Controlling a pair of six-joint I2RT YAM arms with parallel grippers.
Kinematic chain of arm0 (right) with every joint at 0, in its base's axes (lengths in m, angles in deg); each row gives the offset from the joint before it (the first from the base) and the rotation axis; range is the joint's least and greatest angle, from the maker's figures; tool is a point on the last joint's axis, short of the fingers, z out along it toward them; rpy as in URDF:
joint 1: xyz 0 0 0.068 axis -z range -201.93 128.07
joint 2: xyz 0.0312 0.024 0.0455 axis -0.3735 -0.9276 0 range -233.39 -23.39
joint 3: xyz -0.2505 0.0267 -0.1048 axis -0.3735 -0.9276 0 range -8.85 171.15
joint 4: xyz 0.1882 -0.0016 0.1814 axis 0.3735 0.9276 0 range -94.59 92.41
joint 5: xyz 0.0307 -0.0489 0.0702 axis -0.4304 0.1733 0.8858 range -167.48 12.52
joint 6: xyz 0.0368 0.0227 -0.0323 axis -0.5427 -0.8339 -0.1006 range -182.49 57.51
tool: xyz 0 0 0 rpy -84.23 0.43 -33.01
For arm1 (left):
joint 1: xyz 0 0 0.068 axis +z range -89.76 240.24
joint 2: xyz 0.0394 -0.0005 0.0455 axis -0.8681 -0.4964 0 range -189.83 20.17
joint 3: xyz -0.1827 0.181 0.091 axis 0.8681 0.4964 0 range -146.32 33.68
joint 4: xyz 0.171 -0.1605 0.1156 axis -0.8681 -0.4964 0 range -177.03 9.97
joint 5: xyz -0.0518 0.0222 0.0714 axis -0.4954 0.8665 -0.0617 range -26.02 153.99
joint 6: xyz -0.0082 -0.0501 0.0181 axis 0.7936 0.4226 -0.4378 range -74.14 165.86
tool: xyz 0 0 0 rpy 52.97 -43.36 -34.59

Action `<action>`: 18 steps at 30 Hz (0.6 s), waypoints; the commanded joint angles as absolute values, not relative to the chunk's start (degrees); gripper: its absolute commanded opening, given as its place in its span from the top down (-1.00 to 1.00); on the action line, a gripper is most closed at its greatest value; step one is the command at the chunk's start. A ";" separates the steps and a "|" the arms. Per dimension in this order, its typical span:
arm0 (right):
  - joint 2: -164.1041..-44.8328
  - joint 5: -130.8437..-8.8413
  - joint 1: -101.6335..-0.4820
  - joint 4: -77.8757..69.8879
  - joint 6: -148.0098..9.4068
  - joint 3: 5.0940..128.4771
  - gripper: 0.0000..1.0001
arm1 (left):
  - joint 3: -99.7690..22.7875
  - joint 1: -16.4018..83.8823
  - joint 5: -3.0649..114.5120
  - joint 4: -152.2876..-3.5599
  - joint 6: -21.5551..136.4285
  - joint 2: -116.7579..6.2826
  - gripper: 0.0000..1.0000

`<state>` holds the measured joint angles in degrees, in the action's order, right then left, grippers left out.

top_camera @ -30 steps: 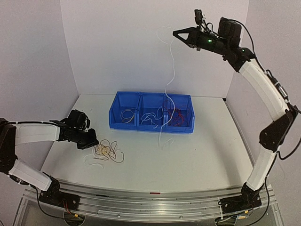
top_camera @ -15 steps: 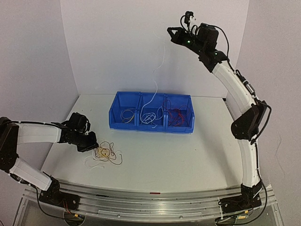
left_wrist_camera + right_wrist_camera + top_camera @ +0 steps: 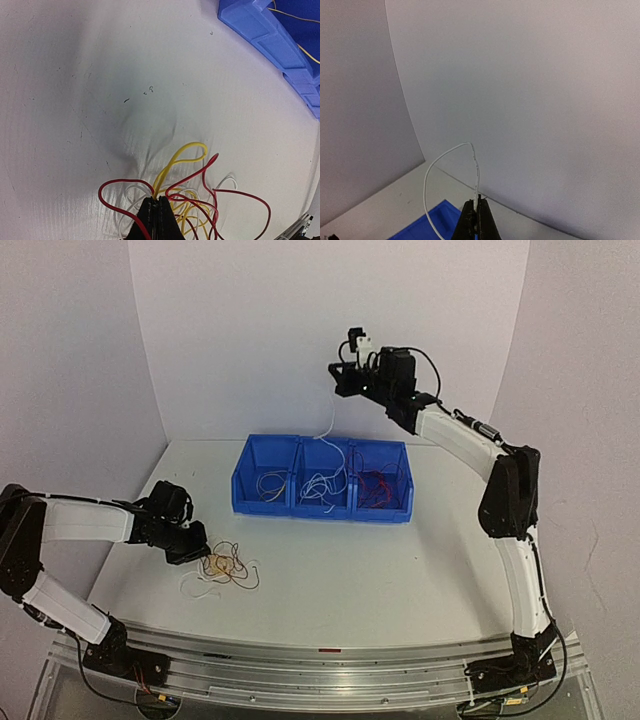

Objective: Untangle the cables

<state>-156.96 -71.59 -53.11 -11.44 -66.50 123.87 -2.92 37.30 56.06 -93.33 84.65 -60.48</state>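
A tangle of red, yellow and white cables lies on the table at the front left. My left gripper is shut on strands at the tangle's left edge. In the left wrist view a yellow loop and a red cable come out of the closed tips. My right gripper is high above the blue bin, shut on a white cable that hangs down into the middle compartment. The right wrist view shows that white cable arching out of the closed gripper.
The blue bin has three compartments: yellow-tan cables on the left, white in the middle, red on the right. White walls stand close behind and at both sides. The bin's corner lies beyond the tangle.
The right arm swung left and down with the white cable, from above the right compartment to over the middle one. The cable's lower end now rests there. The left arm barely moved.
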 commanded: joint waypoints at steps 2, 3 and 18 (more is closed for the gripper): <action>-150.64 -73.84 -57.34 -10.46 -59.57 110.62 1.00 | -2.70 37.01 55.26 -91.16 85.67 -60.21 0.96; -149.88 -76.01 -57.88 -10.23 -59.59 108.31 1.00 | -2.70 37.01 55.21 -91.18 85.69 -60.02 0.96; -162.63 -108.03 -62.27 8.07 -55.38 116.44 1.00 | -2.45 37.01 55.76 -93.15 86.28 -57.31 0.98</action>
